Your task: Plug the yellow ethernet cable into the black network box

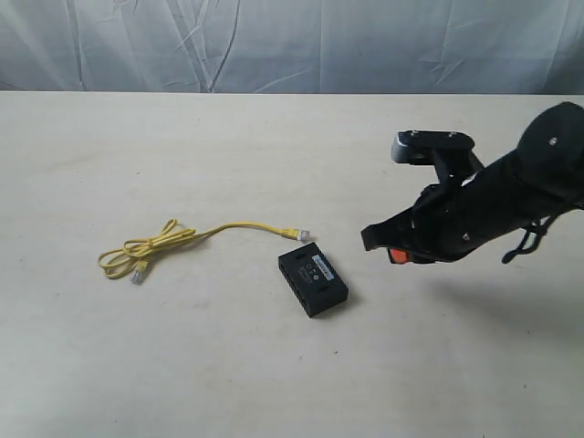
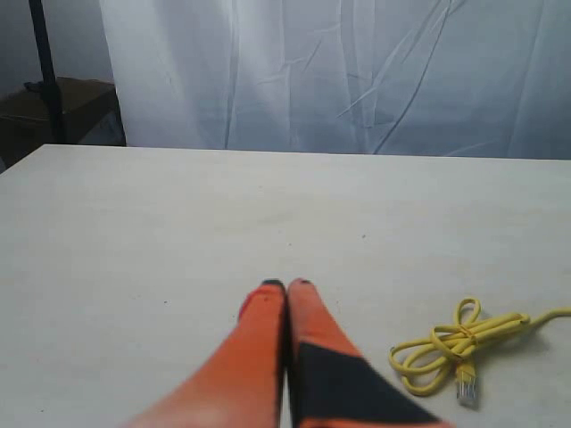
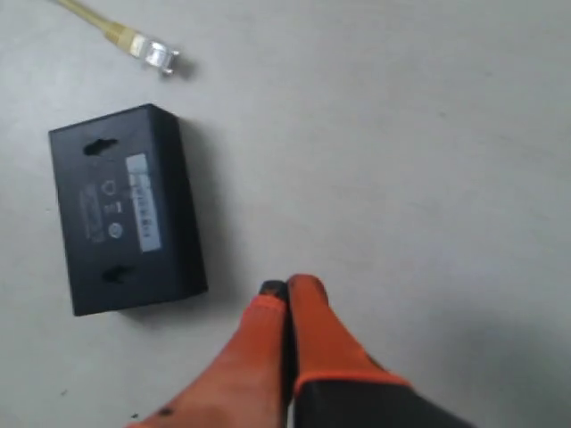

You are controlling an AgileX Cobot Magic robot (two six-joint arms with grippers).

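The yellow ethernet cable (image 1: 169,243) lies left of centre, its looped bundle at the left and one clear plug (image 1: 301,235) close to the black network box (image 1: 312,282). The box lies flat with a pale label on top. My right gripper (image 1: 367,239) hovers to the right of the box, shut and empty. The right wrist view shows the box (image 3: 122,209), the plug (image 3: 159,55) beyond it and the shut orange fingers (image 3: 308,308). My left gripper (image 2: 285,285) is shut and empty, with the cable bundle (image 2: 453,345) beside it; the left arm is outside the exterior view.
A pale table (image 1: 182,365) carries everything. A white cloth backdrop (image 1: 274,41) hangs behind its far edge. A dark stand (image 2: 45,80) shows past the table corner in the left wrist view.
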